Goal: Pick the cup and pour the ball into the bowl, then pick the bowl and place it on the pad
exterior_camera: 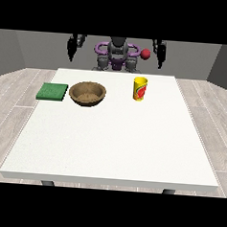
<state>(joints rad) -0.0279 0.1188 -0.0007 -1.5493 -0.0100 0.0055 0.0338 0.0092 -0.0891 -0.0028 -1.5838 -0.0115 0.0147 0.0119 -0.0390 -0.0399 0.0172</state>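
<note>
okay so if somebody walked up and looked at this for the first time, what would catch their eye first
Probably the yellow cup with its red mark, standing upright right of centre on the white table. Next, the brown bowl left of it, with the green pad at the table's left edge. A small red ball hangs in the air above and behind the cup, beside the robot.

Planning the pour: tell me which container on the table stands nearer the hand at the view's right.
The yellow cup; the brown bowl sits farther toward the view's left, beside the green pad.
</note>
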